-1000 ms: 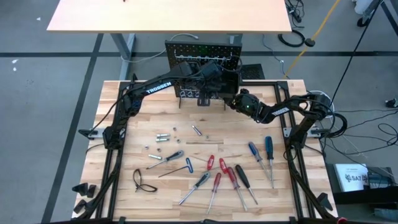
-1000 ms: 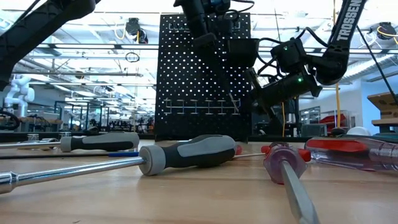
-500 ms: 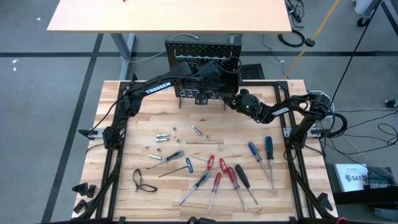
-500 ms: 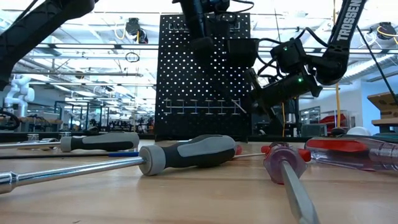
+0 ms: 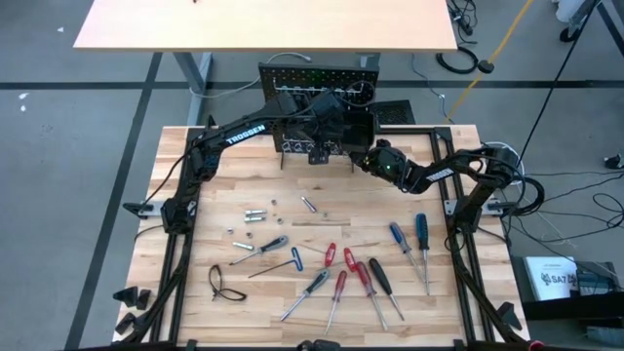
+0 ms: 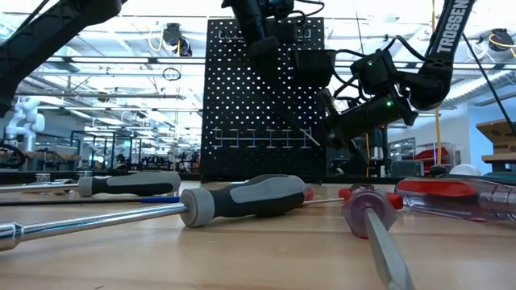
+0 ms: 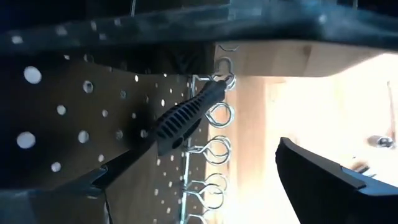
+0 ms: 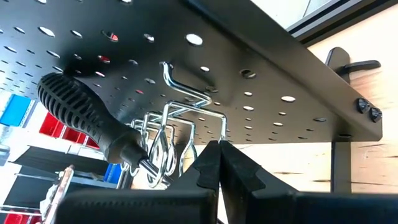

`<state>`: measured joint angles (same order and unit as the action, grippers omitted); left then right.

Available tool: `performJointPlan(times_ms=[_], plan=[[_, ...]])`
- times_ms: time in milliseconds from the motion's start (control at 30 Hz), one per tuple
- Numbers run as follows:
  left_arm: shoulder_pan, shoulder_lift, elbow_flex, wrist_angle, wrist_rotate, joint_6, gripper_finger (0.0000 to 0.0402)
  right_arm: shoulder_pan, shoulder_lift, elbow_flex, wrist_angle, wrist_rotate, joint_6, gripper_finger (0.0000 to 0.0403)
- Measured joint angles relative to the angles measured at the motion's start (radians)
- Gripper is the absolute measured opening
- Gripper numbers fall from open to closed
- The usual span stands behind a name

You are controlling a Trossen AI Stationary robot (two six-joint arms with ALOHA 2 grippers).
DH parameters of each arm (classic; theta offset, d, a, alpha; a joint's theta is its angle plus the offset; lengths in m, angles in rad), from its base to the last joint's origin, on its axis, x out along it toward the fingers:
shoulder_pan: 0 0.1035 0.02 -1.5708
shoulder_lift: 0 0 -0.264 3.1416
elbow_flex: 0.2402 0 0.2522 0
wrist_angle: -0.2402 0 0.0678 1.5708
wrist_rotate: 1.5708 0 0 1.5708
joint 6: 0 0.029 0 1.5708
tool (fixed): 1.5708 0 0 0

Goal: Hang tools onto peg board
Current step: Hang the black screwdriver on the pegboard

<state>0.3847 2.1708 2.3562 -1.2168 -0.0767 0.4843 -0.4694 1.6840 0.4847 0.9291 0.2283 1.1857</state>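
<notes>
A black pegboard (image 5: 317, 93) stands upright at twelve o'clock on the wooden worktop (image 5: 195, 224). The left tool (image 5: 336, 127) is up against the board's hook rail (image 7: 214, 152) with its fingers spread and nothing between them. A black-handled screwdriver (image 7: 183, 118) sits threaded through a ring of that rail, so at least one piece appears hung. The right tool (image 5: 369, 159), fingers pressed together and empty, waits just beside the board at about one o'clock. Most of the job remains: roughly ten screwdrivers (image 5: 366, 278) and a blue T-handle key (image 5: 283, 261) lie scattered toward six o'clock, with small silver bits (image 5: 255, 214) nearby.
</notes>
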Motion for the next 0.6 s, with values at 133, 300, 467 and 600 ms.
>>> performJointPlan(times_ms=[133, 300, 467, 600], plan=[[0.003, 0.0, -0.008, 0.046, -0.047, 0.049, 0.0325, 0.0, 0.0, 0.0, 0.003, 0.002, -0.001, 0.0], [0.005, 0.0, -0.036, 0.055, -0.029, -0.005, 0.0325, 0.0, -0.001, 0.0, 0.003, 0.002, -0.005, 0.0], [-0.008, 0.001, -0.039, -0.009, 0.016, -0.085, 0.0325, 0.0, -0.001, 0.0, -0.001, -0.019, -0.022, 0.0], [-0.034, 0.001, -0.039, -0.075, 0.016, -0.089, 0.0325, -0.001, -0.001, 0.0, 0.0, -0.021, -0.024, 0.0]])
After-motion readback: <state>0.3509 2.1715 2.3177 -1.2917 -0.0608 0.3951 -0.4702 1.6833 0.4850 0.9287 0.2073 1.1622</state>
